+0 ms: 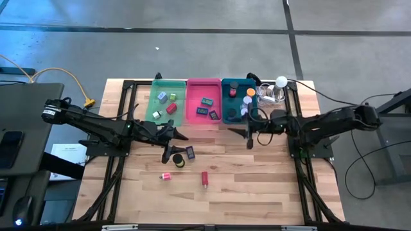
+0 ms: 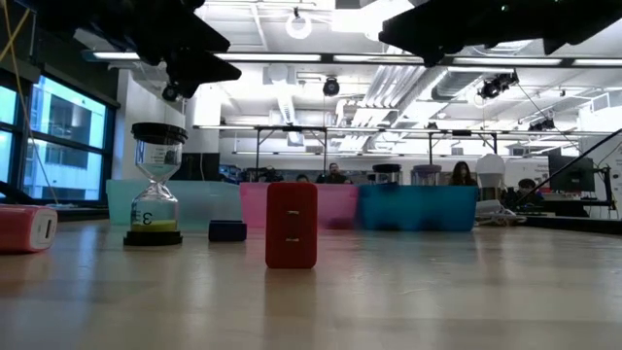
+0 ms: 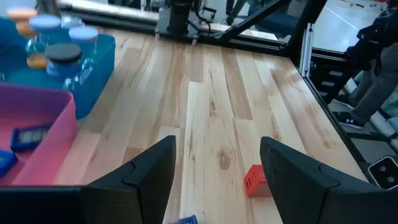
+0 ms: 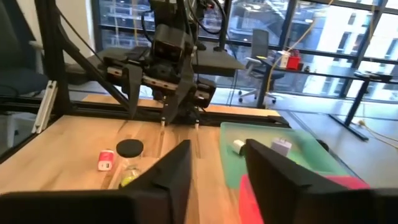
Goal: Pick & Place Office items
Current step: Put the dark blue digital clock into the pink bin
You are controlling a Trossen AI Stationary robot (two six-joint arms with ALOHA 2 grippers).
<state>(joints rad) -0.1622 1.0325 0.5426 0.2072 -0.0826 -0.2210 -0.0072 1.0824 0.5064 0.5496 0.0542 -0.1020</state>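
Arms hover beside the pink plastic tray (image 1: 204, 120): left end effector (image 1: 180, 136) released, right end effector (image 1: 249, 138) parted, empty; the left should descend squarely over the black-capped hourglass (image 1: 179, 160).

Around the upright red block (image 1: 205, 178) on the bare table (image 1: 257, 186), a small pink item (image 1: 166, 176) lies just to its left, while a black-capped hourglass (image 1: 179, 161) and a dark flat piece (image 1: 190, 153) lie beyond it toward the trays.
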